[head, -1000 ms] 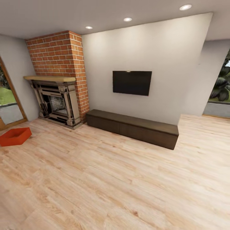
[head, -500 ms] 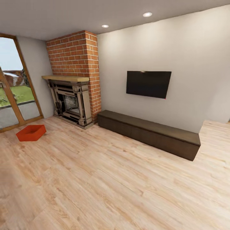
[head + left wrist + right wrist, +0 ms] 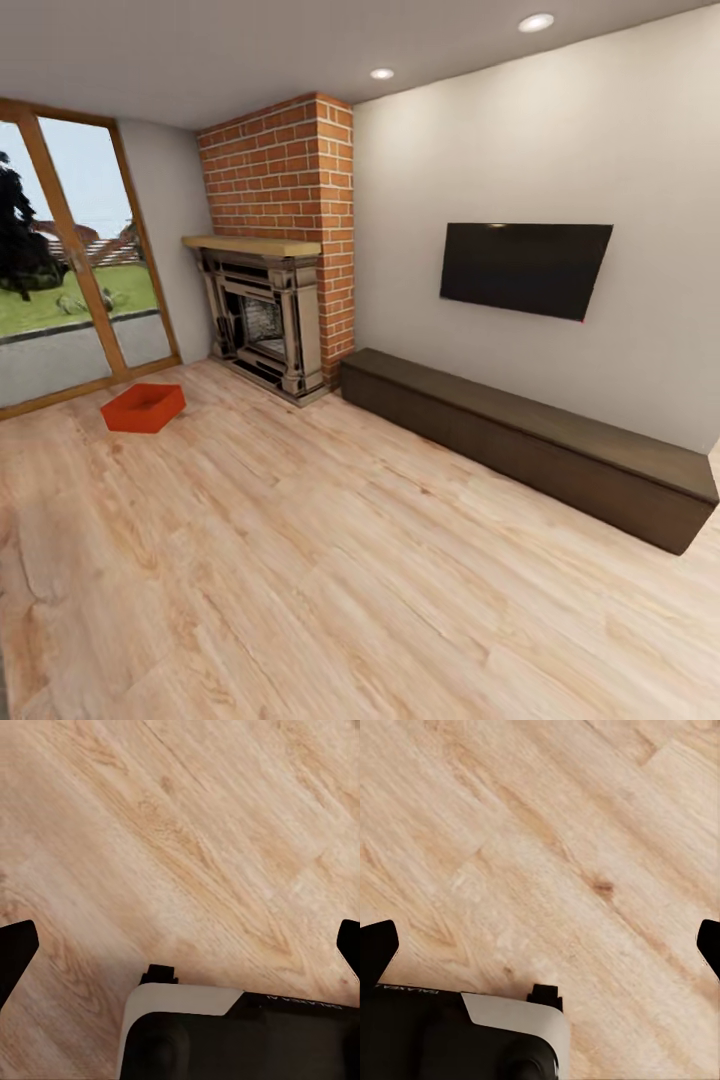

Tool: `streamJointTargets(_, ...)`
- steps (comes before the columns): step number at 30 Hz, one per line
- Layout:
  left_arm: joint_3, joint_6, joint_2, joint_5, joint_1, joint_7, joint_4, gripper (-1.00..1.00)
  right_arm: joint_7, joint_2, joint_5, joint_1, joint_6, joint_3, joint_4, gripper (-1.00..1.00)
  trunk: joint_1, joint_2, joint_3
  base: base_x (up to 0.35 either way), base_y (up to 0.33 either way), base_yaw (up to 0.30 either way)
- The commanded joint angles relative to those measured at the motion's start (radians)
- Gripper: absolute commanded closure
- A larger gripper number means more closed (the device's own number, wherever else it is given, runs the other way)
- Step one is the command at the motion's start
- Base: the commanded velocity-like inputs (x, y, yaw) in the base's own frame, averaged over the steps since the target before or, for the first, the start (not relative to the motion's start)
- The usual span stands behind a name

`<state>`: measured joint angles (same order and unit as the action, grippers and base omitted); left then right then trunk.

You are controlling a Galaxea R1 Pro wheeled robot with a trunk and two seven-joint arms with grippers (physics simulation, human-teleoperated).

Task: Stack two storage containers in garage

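You see one storage container (image 3: 144, 408) on the living room planks (image 3: 330, 560) near the fireplace (image 3: 265, 325). Both grippers (image 3: 180, 945) (image 3: 540, 945) appear spread wide, fingertips (image 3: 15, 952) (image 3: 376, 949) apart, wood between, nothing held.

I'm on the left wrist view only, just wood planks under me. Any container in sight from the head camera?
Observer: Yes, one orange-red storage container sits on the wood floor at the head view's left.
Operator: What is near it?
Observer: It lies by the glass door, apart from the brick fireplace.
Operator: Is my other gripper carrying anything?
Observer: No, the right gripper is open over bare planks.
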<state>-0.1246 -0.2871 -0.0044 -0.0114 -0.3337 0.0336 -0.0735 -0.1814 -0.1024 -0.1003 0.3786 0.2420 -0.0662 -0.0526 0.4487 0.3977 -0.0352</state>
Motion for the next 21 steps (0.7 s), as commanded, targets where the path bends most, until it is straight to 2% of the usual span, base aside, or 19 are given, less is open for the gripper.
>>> streamJointTargets(1,-0.004,-0.007,0.000,-0.001,-0.002,0.002,-0.005,-1.00,-0.001,-0.001,-0.010,0.002,0.007,-0.007,-0.004,-1.00,0.001,0.002,-0.002,0.326,0.000,0.246)
streamJointTargets(21,-0.004,-0.007,0.000,-0.001,-0.002,0.002,-0.005,-1.00,-0.001,-0.001,-0.012,0.002,0.008,-0.007,-0.004,-1.00,0.001,0.002,-0.002,0.326,0.000,0.246)
